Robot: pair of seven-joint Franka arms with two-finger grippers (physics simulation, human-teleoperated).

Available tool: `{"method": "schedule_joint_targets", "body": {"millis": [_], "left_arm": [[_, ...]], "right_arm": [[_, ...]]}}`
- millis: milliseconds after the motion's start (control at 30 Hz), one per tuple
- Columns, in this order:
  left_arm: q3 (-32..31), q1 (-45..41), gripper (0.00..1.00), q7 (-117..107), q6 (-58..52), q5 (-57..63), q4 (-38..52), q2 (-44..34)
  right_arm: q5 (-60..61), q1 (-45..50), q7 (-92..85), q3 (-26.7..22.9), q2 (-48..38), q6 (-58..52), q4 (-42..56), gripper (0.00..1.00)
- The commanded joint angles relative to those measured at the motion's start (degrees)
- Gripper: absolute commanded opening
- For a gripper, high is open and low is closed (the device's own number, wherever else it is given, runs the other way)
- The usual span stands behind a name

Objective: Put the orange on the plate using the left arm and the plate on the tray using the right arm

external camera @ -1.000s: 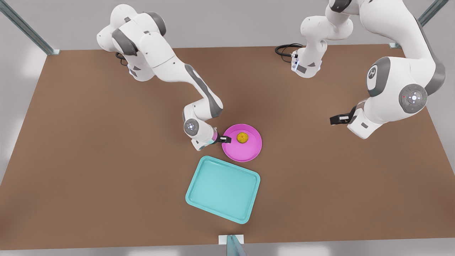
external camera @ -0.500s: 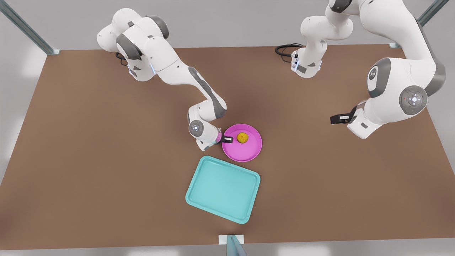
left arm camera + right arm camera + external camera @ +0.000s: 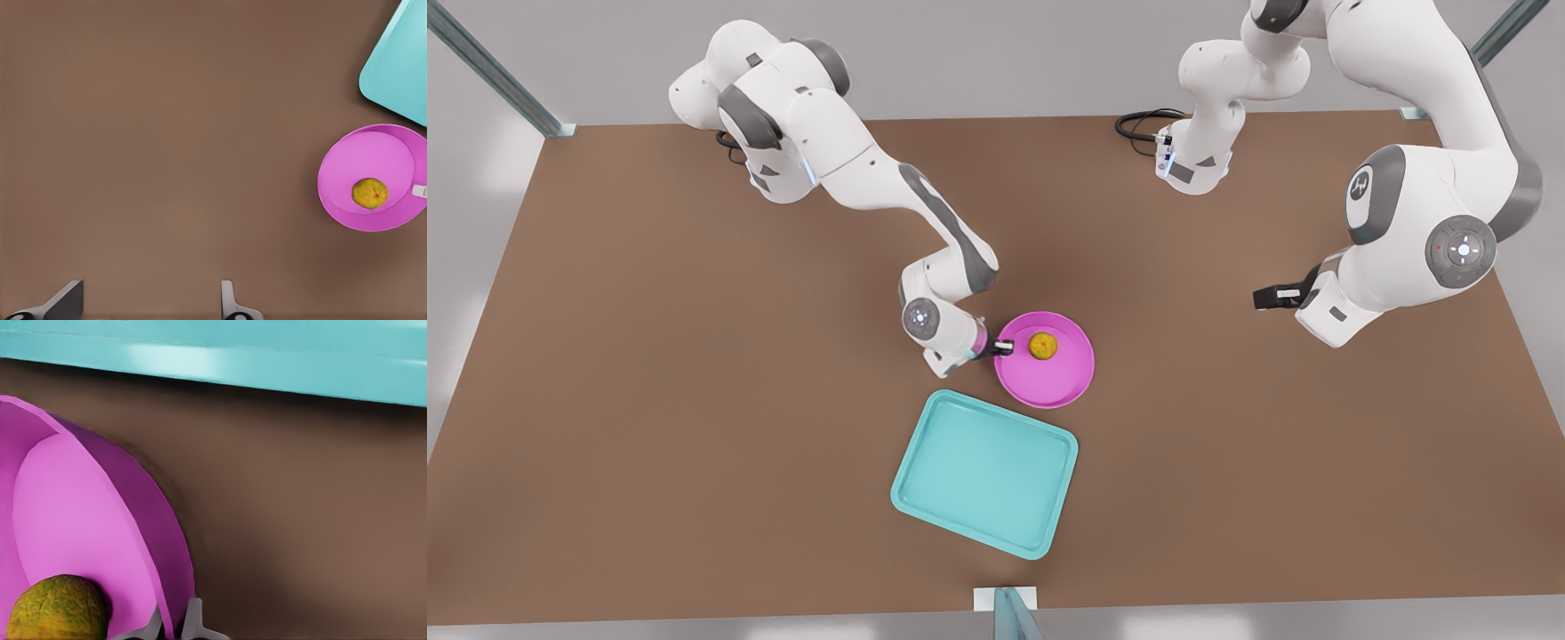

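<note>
The magenta plate [image 3: 1051, 384] sits just behind the teal tray [image 3: 985, 471], near the table's middle. The orange [image 3: 1042, 346] rests in the plate. My right gripper [image 3: 1003, 348], on the arm at the front view's left, is shut on the plate's rim; in the right wrist view its fingertips [image 3: 195, 621] pinch the plate [image 3: 80, 507] beside the orange [image 3: 59, 607], and the tray [image 3: 233, 353] lies beyond. My left gripper [image 3: 1272, 298] waits open above bare table at the front view's right. The left wrist view shows the left gripper [image 3: 148, 307] far from the plate [image 3: 373, 150], orange [image 3: 369, 193] and tray [image 3: 400, 67].
A black cable [image 3: 1138, 120] lies at the table's back edge by one arm's base. Metal frame posts [image 3: 494, 67] stand at the back corners and a bracket [image 3: 1005, 600] at the front edge. Bare brown table spreads to both sides of the tray.
The right gripper moved toward the front view's right onto the plate's rim, and the plate with the orange then shifted slightly right. The left arm stayed nearly still.
</note>
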Motion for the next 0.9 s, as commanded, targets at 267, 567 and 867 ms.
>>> {"method": "schedule_joint_targets", "body": {"millis": [267,567,867], "left_arm": [[0.49,0.01,1.0,0.68,-0.02,-0.06,0.01,0.17],[0.66,0.01,1.0,0.68,-0.02,-0.14,0.01,0.17],[0.93,0.01,1.0,0.68,-0.02,-0.23,0.01,0.52]], "right_arm": [[0.47,-0.35,1.33,0.48,-0.86,-1.04,2.86,0.21],[1.52,-7.29,1.42,0.39,-1.57,-0.95,7.08,0.21],[1.08,-16.61,0.98,0.3,0.19,-0.86,9.28,0.21]]}}
